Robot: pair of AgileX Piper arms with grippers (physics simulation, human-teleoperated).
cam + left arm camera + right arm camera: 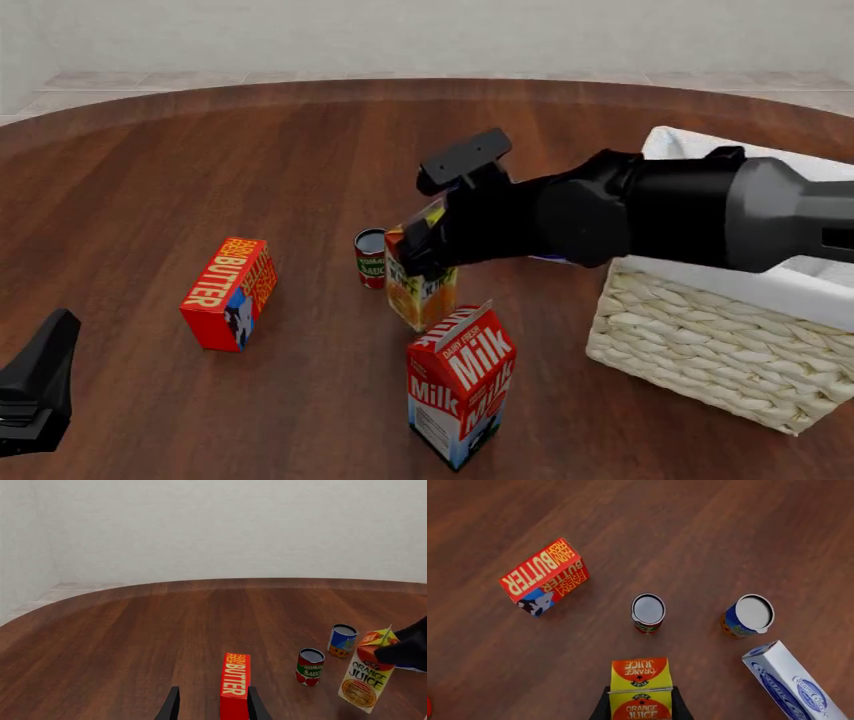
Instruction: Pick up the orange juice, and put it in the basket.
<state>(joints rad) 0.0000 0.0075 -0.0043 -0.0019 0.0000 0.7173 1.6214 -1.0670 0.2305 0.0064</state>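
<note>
Item: orange juice (419, 290), gable-top carton. It is standing near the middle of the table (200, 150), tilting slightly, just behind the milk carton (462, 385) and beside a tomato sauce can (370, 257). Whether it is lifting clear of the table cannot be told.

Right gripper (640, 705): closing on the carton's top, fingers pressing either side.

Left gripper (211, 705): sitting spread and carrying nothing, pointing toward the butter box (230, 292).

Basket (694, 350): waiting at the right, well apart from the carton.

Progress: grasp is looking made; lifting, carrying across and releasing into the basket are remaining.

Surface: dark wood-grain, rounded far edge. Room: pale plain walls, light tiled floor beyond.
</note>
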